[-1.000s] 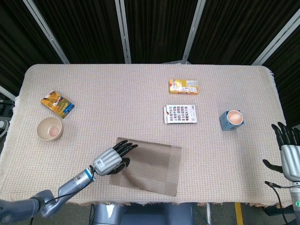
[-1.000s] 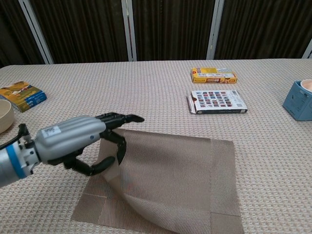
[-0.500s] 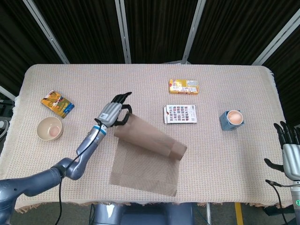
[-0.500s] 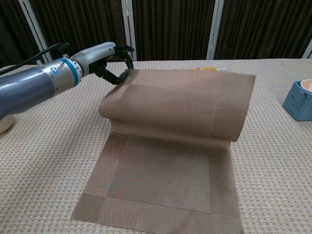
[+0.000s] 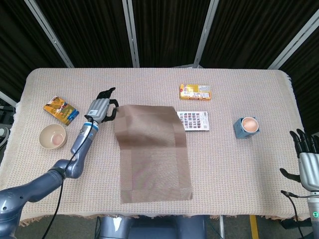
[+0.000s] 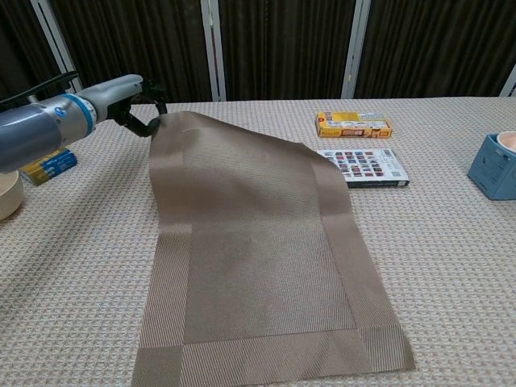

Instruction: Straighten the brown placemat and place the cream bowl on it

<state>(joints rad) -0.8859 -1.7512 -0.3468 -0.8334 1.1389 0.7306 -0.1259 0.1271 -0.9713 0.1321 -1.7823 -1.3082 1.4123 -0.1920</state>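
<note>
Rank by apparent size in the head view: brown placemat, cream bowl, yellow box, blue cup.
1. brown placemat, by far the largest
2. yellow box and cream bowl, too alike to rank
3. blue cup, slightly smaller

Dark curtains (image 5: 164, 30) behind cloth-covered table (image 5: 149, 79)

Cream bowl (image 6: 6, 193): cut by chest view's left edge.
Blue cup (image 6: 496, 165): clipped at the right edge there.
Patterned box (image 6: 367, 167): my placemat (image 6: 258, 250) hides its left end.
My right hand (image 5: 305, 157): partly off-frame.
</note>
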